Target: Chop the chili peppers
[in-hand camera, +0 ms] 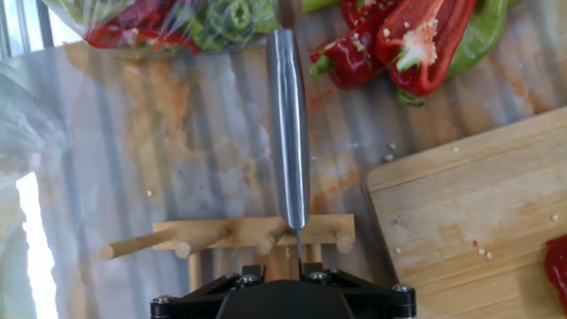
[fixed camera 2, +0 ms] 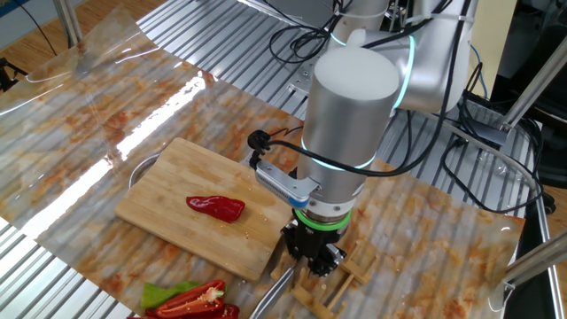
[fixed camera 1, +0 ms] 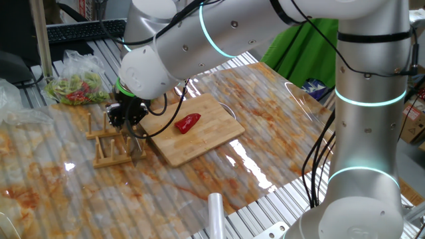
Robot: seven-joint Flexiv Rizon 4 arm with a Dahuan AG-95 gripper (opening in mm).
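Gripper (fixed camera 1: pixel 126 118) was positioned over the wooden rack (fixed camera 1: pixel 114 143); it was holding a knife. One chili pepper (fixed camera 1: pixel 188 123) was observed mid-board, the cutting board (fixed camera 1: pixel 206 136) edges left unobstructed.

A metal-slatted workbench under a stained clear sheet, in a cluttered lab.

We see a table (fixed camera 1: pixel 262 212) of ribbed aluminium slats, covered by a transparent plastic sheet (fixed camera 1: pixel 279 126) smeared orange-brown, with bright overhead light glaring off it. A black keyboard (fixed camera 1: pixel 83 30) lies at the far edge in one fixed view, well to the left of a green cloth (fixed camera 1: pixel 302 50). In the other fixed view we see black cables (fixed camera 2: pixel 292 40) trailing across the slats and a wooden floor (fixed camera 2: pixel 27 31) beyond the corner.
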